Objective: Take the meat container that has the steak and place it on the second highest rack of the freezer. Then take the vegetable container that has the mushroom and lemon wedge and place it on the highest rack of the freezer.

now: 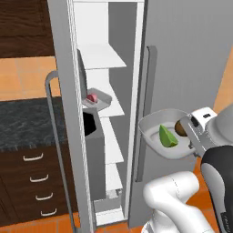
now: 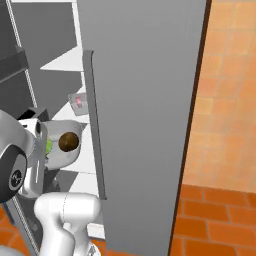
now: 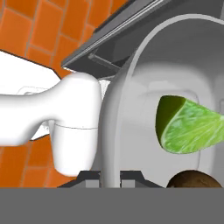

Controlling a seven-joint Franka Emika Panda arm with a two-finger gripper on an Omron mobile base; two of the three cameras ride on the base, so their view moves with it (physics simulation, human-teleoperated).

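The freezer (image 1: 109, 27) stands open, with white shelves inside. The meat container (image 1: 96, 99) with the red steak (image 1: 92, 97) rests on the second highest rack (image 1: 113, 107); it also shows as the small tray (image 2: 80, 101). The highest rack (image 1: 102, 57) is bare. My gripper (image 1: 190, 140) is shut on the right rim of the vegetable container (image 1: 161, 148), which hangs in the air in front of the closed right door. Inside it lie the lemon wedge (image 1: 167, 137) and the mushroom (image 1: 180, 128). In the hand view the container's rim (image 3: 114, 109) runs between my fingertips (image 3: 89, 177), beside the lemon wedge (image 3: 192, 127).
The freezer's open left door carries a long handle (image 1: 57, 136). The closed right door (image 1: 191, 54) has its own handle (image 1: 148, 113) just left of the held container. A dark bin (image 1: 91, 125) sits inside below the meat container. Dark drawers (image 1: 38, 182) stand left; orange tiles (image 2: 220, 210) lie to the right.
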